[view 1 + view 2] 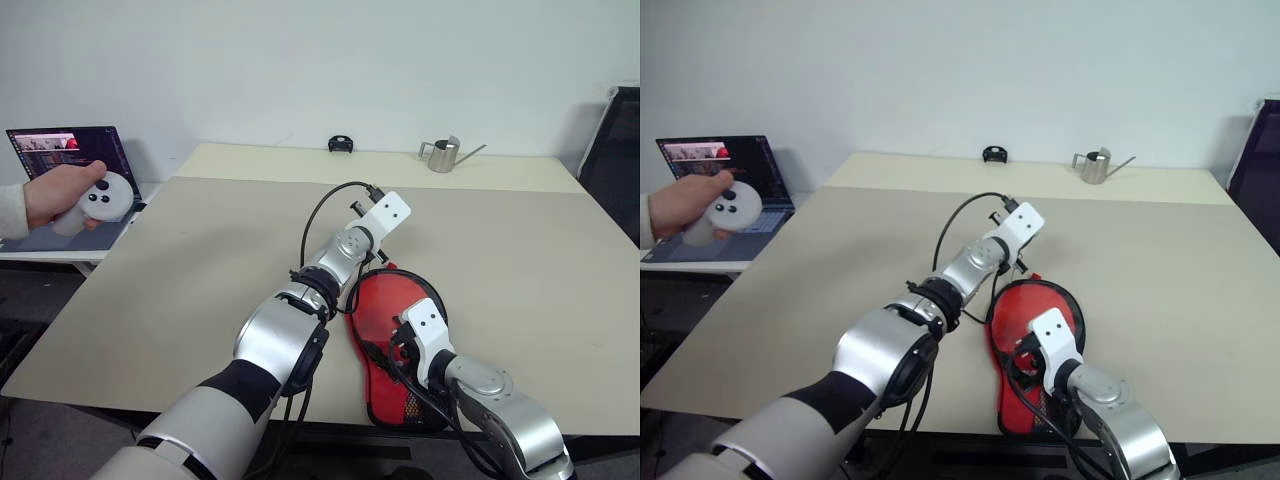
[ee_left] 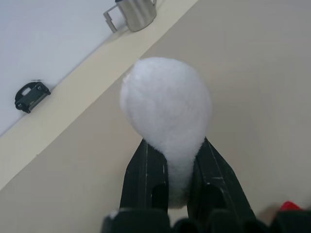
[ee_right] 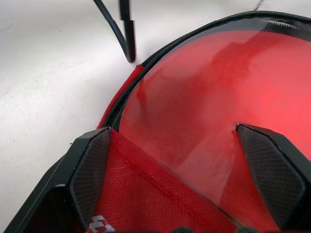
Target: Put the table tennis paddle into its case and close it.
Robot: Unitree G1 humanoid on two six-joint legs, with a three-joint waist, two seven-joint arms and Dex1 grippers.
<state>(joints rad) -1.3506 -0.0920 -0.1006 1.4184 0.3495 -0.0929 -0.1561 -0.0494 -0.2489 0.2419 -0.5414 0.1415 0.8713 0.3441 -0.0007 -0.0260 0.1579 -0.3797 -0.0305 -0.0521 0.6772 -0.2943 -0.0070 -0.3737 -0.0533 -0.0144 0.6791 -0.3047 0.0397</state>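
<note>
Half done by my read: paddle (image 3: 204,102) sits inside the unzipped case (image 1: 372,395) at table's (image 1: 200,250) 6 o'clock edge, right gripper (image 3: 187,165) spread above it, left gripper (image 2: 181,182) pinching a white ball (image 2: 166,104).

Both eye views look forward and down over the tabletop (image 1: 200,230) from head height; each wrist view sits close behind its hand; all share that tabletop.

Open table (image 1: 200,250) left of case (image 1: 385,310)
</note>
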